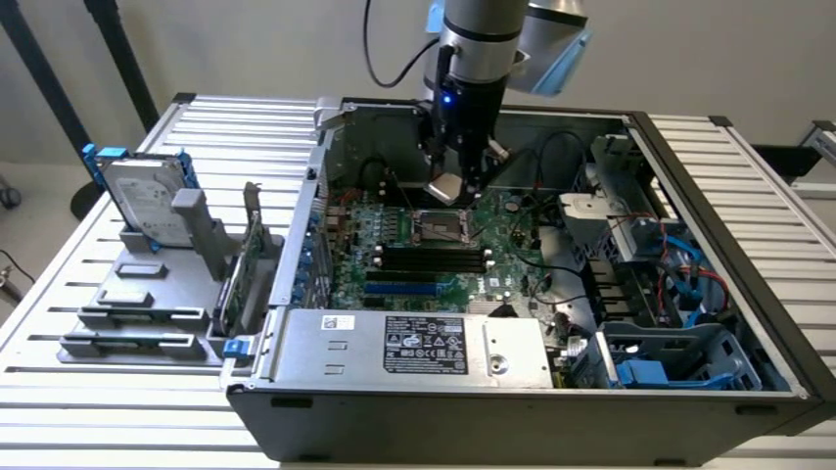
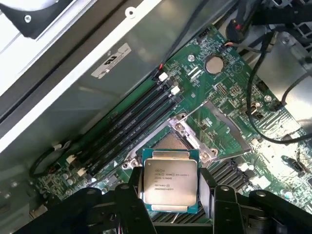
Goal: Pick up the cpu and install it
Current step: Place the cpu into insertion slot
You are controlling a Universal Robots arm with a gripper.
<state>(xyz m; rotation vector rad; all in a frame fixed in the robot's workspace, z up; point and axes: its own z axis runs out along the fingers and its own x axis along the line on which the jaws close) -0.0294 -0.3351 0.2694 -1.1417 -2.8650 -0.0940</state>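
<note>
Over the open computer case (image 1: 549,411), in the exterior view, the arm (image 1: 481,29) reaches straight down into the chassis and its gripper (image 1: 452,182) hangs just above the green motherboard (image 1: 510,220). The cpu (image 1: 447,189) sits between the jaws as a small pale grey square, tilted rather than level, with its metal face turned partly toward this camera and one corner lowest. It is clear of the board, directly above the socket (image 1: 441,229), whose frame lies open beneath it. Just nearer the camera than the socket lie the long black memory sticks (image 1: 432,259), and nearer again is the grey power supply (image 1: 405,343) with its large black label. Well apart, on the exterior view's left, a hard drive (image 1: 141,201) in a blue frame stands upright in a grey holder on the slatted table (image 1: 78,294). In the wrist view, the jaws pinch the cpu (image 2: 169,179) by two opposite edges, with the black fingers (image 2: 208,192) pressed one against each side. Its silver lid faces this camera, a rim of green showing round it, and the printed lines run across from finger to finger. The chip is nearly square, and its slightly longer side runs along the fingers. Just past it lies the socket (image 2: 187,139), its metal frame set at a slant to the chip's edges, with the memory sticks (image 2: 131,124) running alongside and a round coin cell (image 2: 213,64) farther off on the board.
</note>
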